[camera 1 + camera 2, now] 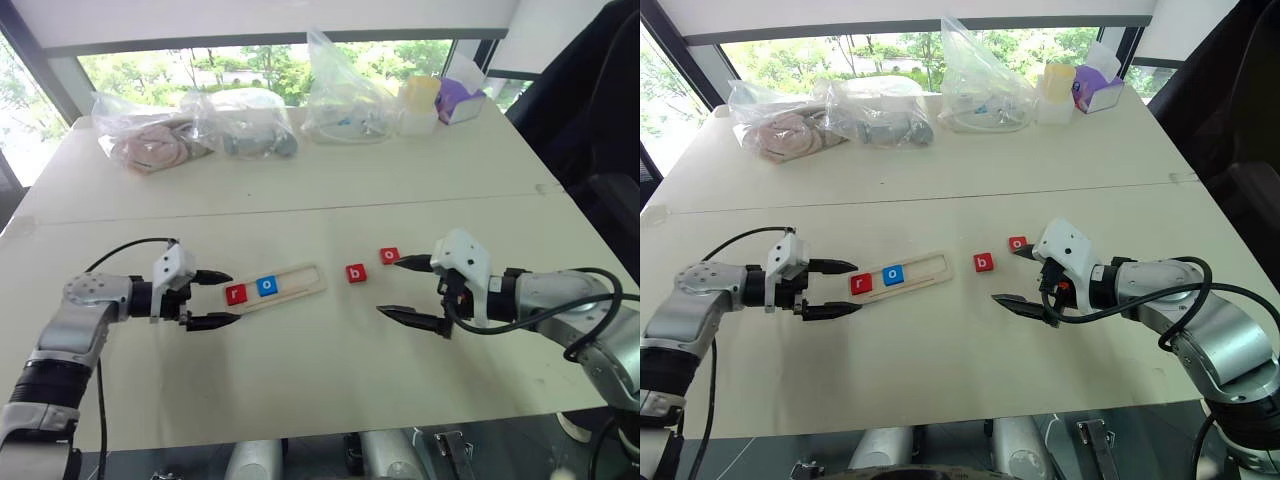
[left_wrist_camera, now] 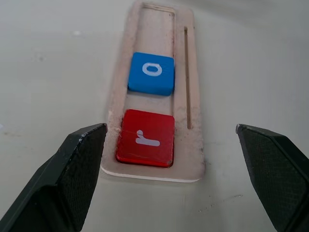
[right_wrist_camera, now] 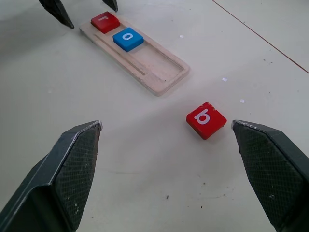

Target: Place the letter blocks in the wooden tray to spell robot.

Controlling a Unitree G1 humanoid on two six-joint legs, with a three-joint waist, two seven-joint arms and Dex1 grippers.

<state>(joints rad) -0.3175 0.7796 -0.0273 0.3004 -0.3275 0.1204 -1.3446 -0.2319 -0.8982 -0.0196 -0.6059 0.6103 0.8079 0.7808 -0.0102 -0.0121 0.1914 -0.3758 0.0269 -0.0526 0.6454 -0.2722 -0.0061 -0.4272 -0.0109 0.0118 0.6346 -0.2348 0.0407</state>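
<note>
A broad pale table (image 1: 300,340) takes up most of the head view, with clear plastic bags (image 1: 240,125) of odds and ends along its upper edge. Left of centre lies the long narrow pale-wood tray (image 1: 300,283), holding a red square "r" tile (image 1: 236,294) at its near-left end and a blue "o" tile (image 1: 267,286) just beside it; the rest of the slot is bare. Right of centre, on the table, sit a red "b" tile (image 1: 356,273) and, near it, another red tile (image 1: 389,255) that seems to read "o". The left gripper (image 1: 213,298) hovers at the tray's left end, jaws wide apart and empty; the right gripper (image 1: 410,290), jaws likewise apart and empty, hangs just right of the loose tiles. The "b" probably goes next: the right gripper should straddle it squarely, since it lies skewed to the jaws. No "t" tile can be made out.
</note>
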